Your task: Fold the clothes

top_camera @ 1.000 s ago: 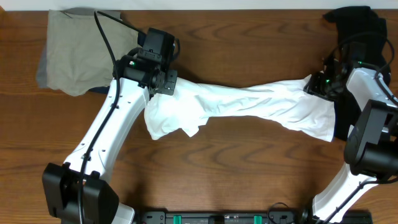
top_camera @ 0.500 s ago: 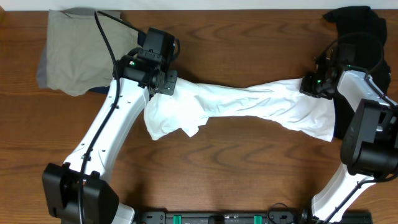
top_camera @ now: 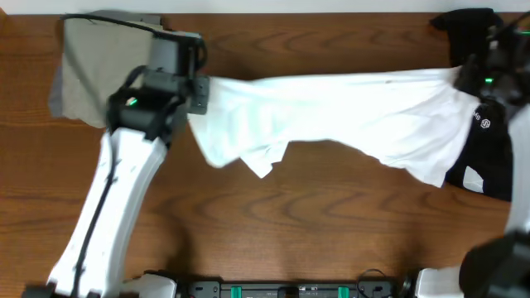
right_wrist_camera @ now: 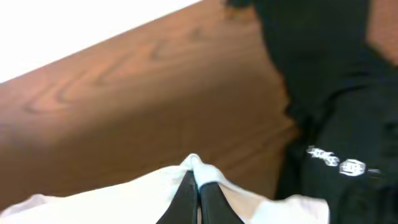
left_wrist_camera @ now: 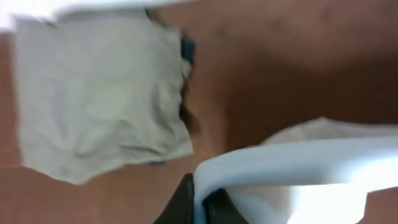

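Over the wooden desk point(top_camera: 331, 223) the white T-shirt point(top_camera: 348, 116) is stretched wide between my left hand point(left_wrist_camera: 200, 198) and right hand point(right_wrist_camera: 197, 186), each pinching an edge, probably to spread it for folding, with the khaki garment point(top_camera: 83, 74) and black garment point(top_camera: 480, 157) beyond either end.

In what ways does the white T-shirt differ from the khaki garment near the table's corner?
The white T-shirt is stretched out wide, pinched at its ends by the left fingers and right fingers; the khaki garment lies folded, compact and ungripped. One is white, the other tan. Both are soft cloth.
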